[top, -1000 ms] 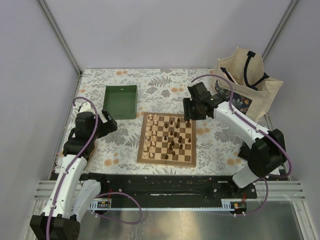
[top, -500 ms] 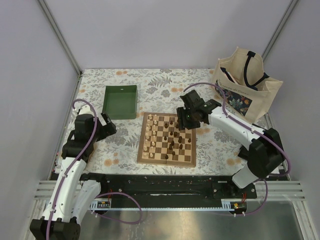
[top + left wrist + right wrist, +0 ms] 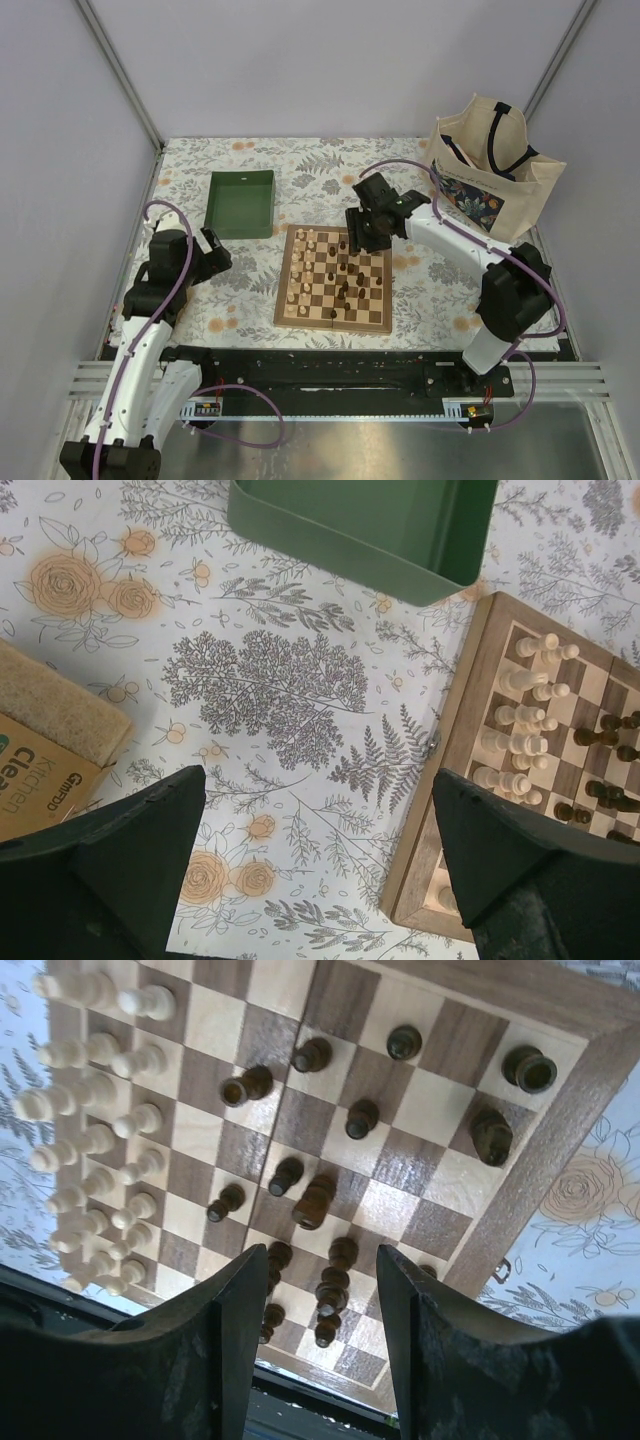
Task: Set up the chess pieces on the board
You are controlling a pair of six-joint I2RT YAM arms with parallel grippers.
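Hovering the parted, empty right fingers [image 3: 235, 1340] over the far right of the square checkered wooden board [image 3: 330, 325] on the floral surface [image 3: 250, 290]; left fingers [image 3: 110, 860] also open. Best lowering straight around one scattered dark brown wooden chessman [image 3: 313, 1203], avoiding close neighbours.

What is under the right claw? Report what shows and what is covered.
Under the right claw lies the board, with scattered dark pieces standing on it. Its fingers cover some squares in the wrist view, so any pieces there are hidden.
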